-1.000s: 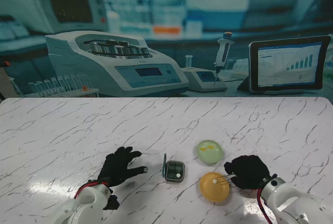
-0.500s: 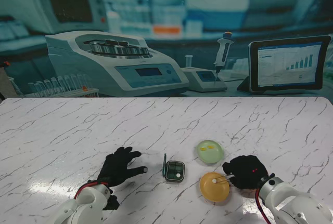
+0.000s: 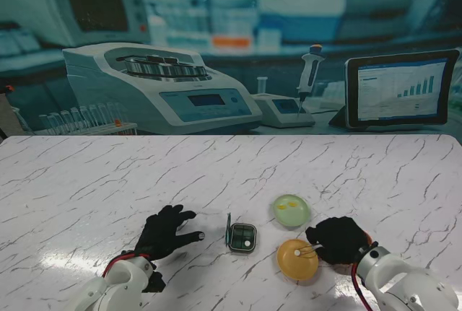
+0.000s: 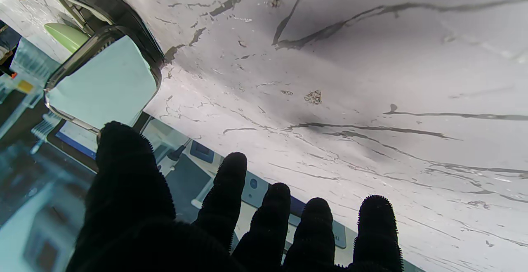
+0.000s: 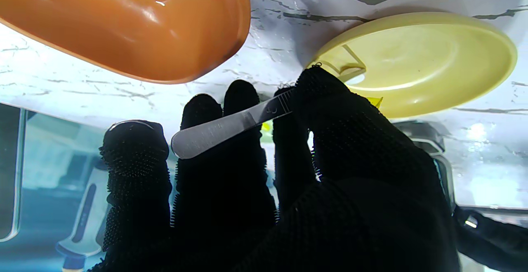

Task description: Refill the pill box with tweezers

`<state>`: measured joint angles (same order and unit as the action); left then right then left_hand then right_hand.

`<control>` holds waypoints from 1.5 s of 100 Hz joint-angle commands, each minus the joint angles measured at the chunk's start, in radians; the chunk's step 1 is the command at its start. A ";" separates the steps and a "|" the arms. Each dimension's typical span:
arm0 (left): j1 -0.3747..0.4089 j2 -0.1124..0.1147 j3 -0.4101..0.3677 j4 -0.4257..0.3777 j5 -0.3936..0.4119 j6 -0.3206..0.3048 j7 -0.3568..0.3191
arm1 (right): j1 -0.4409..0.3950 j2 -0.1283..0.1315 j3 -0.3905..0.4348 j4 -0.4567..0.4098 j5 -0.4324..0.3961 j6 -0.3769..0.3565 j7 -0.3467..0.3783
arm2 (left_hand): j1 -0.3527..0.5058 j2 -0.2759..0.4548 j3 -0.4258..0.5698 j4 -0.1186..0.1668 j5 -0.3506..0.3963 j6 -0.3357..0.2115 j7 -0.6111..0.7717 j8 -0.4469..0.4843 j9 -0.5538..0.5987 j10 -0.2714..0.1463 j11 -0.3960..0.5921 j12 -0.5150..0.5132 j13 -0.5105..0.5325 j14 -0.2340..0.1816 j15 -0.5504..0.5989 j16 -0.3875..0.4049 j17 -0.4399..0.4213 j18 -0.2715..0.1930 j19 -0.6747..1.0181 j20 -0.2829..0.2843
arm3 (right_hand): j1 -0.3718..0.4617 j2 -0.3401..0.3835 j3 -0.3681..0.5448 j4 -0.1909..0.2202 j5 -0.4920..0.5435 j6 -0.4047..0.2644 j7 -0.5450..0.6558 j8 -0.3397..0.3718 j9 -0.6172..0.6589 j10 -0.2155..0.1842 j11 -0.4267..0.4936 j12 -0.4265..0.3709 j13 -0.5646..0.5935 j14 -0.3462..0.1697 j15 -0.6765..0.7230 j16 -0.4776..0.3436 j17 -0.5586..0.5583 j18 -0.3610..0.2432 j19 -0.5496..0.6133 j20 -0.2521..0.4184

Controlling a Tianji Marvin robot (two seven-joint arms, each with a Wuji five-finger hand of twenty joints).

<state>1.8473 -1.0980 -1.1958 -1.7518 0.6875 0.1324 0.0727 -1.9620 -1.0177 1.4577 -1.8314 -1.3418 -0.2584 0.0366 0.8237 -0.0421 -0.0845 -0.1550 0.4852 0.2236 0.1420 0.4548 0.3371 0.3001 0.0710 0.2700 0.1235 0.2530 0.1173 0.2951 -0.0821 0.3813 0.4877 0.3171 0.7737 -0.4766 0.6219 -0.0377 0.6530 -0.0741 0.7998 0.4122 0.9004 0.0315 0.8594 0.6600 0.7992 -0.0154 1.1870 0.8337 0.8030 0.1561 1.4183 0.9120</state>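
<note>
The small dark pill box (image 3: 244,238) sits mid-table with its clear lid (image 3: 229,229) standing up; the left wrist view shows the pill box (image 4: 108,12) and lid (image 4: 103,83) close by. My left hand (image 3: 167,233) rests open, palm down, just left of it, fingers (image 4: 231,197) spread. My right hand (image 3: 338,240) is shut on metal tweezers (image 3: 312,250), whose tips reach over the orange dish (image 3: 297,260) near a white pill (image 3: 296,252). The right wrist view shows the tweezers (image 5: 231,125) pinched between thumb and fingers (image 5: 198,156).
A green dish (image 3: 291,211) holding yellow pills stands just beyond the orange one; both dishes, green (image 5: 416,57) and orange (image 5: 123,20), show partly at the edge of the left wrist view. Lab instruments and a tablet (image 3: 401,89) are only printed on the backdrop behind the table's far edge.
My right hand has shifted slightly left, bringing the tweezers farther over the orange dish. The left hand and pill box have not moved.
</note>
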 commanded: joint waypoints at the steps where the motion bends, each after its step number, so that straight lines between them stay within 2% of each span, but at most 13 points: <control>1: 0.006 -0.005 0.001 0.000 -0.006 -0.021 -0.012 | -0.004 0.000 -0.007 -0.006 -0.003 0.000 0.006 | -0.025 0.043 0.011 0.034 -0.022 -0.032 -0.010 -0.016 -0.034 0.012 -0.021 -0.014 -0.046 -0.008 -0.026 -0.003 -0.010 0.008 -0.037 0.010 | 0.038 -0.014 0.029 -0.006 -0.033 0.008 0.005 0.002 -0.031 0.037 -0.004 0.019 -0.018 -0.032 -0.008 0.015 0.000 -0.505 0.005 0.015; 37: 0.005 -0.005 0.000 0.003 -0.003 -0.027 -0.009 | -0.006 0.000 -0.011 -0.017 -0.011 0.019 0.021 | -0.023 0.041 0.011 0.034 -0.020 -0.029 -0.008 -0.013 -0.032 0.009 -0.019 -0.014 -0.044 -0.010 -0.025 -0.003 -0.009 0.007 -0.040 0.012 | 0.041 0.007 0.043 0.009 0.037 -0.052 0.075 0.093 0.015 0.037 0.045 0.037 0.035 -0.029 0.032 0.027 0.051 -0.521 0.040 0.028; 64: 0.005 -0.006 0.001 0.006 0.000 -0.029 -0.003 | -0.002 -0.001 -0.013 -0.019 -0.005 0.015 0.026 | -0.021 0.039 0.011 0.034 -0.019 -0.030 -0.008 -0.013 -0.031 0.008 -0.019 -0.014 -0.043 -0.009 -0.025 -0.002 -0.009 0.008 -0.040 0.014 | 0.025 0.011 0.061 0.031 0.050 -0.033 0.094 0.142 0.027 0.036 0.066 0.044 0.043 -0.029 0.046 0.033 0.056 -0.521 0.058 0.031; 88: 0.004 -0.006 0.000 0.007 0.001 -0.030 -0.002 | -0.002 -0.001 -0.010 -0.026 0.003 0.011 0.046 | -0.021 0.041 0.011 0.034 -0.020 -0.031 -0.008 -0.013 -0.031 0.008 -0.018 -0.013 -0.043 -0.010 -0.024 -0.002 -0.009 0.009 -0.039 0.015 | -0.010 0.002 0.119 0.079 0.049 -0.024 0.096 0.216 0.027 0.032 0.079 0.062 0.046 -0.032 0.049 0.039 0.057 -0.521 0.064 0.025; 98: 0.004 -0.006 0.001 0.008 0.000 -0.030 0.000 | -0.003 -0.001 -0.009 -0.025 0.005 0.009 0.043 | -0.021 0.040 0.011 0.034 -0.020 -0.030 -0.008 -0.013 -0.032 0.008 -0.018 -0.013 -0.043 -0.009 -0.024 -0.002 -0.010 0.008 -0.040 0.016 | -0.034 -0.002 0.154 0.112 0.050 -0.023 0.096 0.255 0.027 0.026 0.085 0.076 0.049 -0.035 0.052 0.042 0.060 -0.523 0.067 0.023; 118: 0.006 -0.007 -0.001 0.007 0.002 -0.029 0.002 | -0.009 -0.003 0.000 -0.029 0.010 0.007 0.020 | -0.020 0.040 0.011 0.034 -0.019 -0.031 -0.008 -0.013 -0.032 0.006 -0.018 -0.013 -0.042 -0.011 -0.024 -0.002 -0.009 0.008 -0.039 0.018 | -0.042 -0.007 0.166 0.123 0.049 -0.025 0.094 0.269 0.028 0.027 0.087 0.081 0.052 -0.036 0.054 0.044 0.062 -0.525 0.069 0.022; 150: 0.007 -0.008 -0.003 0.007 0.004 -0.027 0.007 | -0.033 -0.008 0.017 -0.077 0.010 -0.012 -0.018 | -0.020 0.039 0.011 0.034 -0.019 -0.032 -0.008 -0.013 -0.031 0.006 -0.018 -0.013 -0.043 -0.011 -0.024 -0.001 -0.010 0.007 -0.039 0.020 | -0.042 -0.007 0.165 0.119 0.051 -0.026 0.087 0.272 0.028 0.029 0.084 0.079 0.053 -0.036 0.054 0.044 0.064 -0.525 0.069 0.022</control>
<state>1.8480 -1.0988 -1.1995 -1.7467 0.6930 0.1292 0.0863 -1.9859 -1.0183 1.4797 -1.8857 -1.3303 -0.2631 0.0315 0.8238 -0.0421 -0.0845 -0.1550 0.4852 0.2231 0.1418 0.4546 0.3369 0.3009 0.0705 0.2696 0.1234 0.2531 0.1170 0.2951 -0.0821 0.3813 0.4867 0.3204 0.7111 -0.4940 0.7232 0.0058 0.6598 -0.0632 0.8222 0.6318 0.9074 0.0316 0.9219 0.7214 0.8246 -0.0154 1.2021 0.8584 0.8432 0.1561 1.4453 0.9244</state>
